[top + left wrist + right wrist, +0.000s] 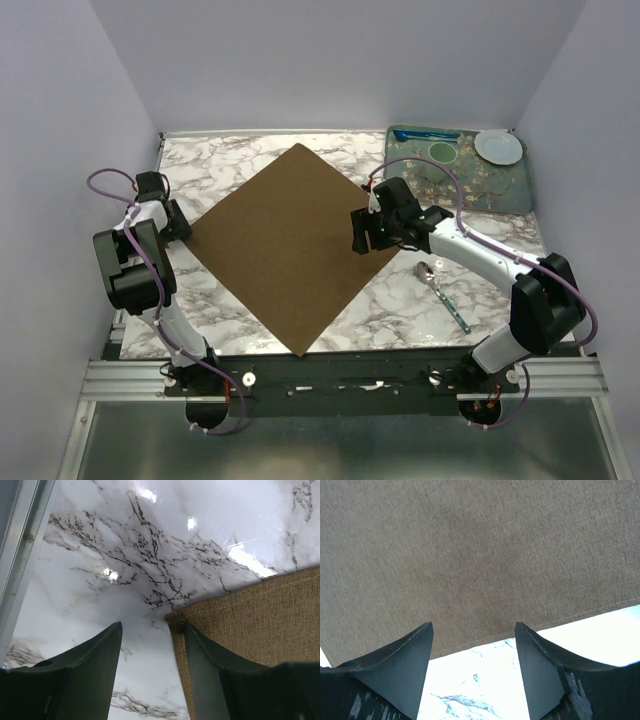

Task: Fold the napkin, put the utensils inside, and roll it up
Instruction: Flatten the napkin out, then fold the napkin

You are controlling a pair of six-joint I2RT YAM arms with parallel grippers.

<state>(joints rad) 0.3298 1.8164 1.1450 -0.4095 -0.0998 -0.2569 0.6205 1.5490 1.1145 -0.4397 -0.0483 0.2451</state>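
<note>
The brown napkin point(295, 245) lies flat on the marble table, turned like a diamond. My left gripper point(183, 228) is open at its left corner point(175, 616); one finger point(205, 670) rests over the cloth edge, the other on bare marble. My right gripper point(360, 238) is open at the napkin's right edge point(485, 560), its fingertips just past the hem point(480, 641), above the cloth. The spoon point(443, 292), silver bowl and teal handle, lies on the table to the right of the napkin, under my right arm.
A patterned green tray point(500, 195) sits at the back right, holding a white plate point(498, 147), a small green dish point(442, 152) and a bright blue plastic utensil point(425, 133). Walls enclose the table on three sides.
</note>
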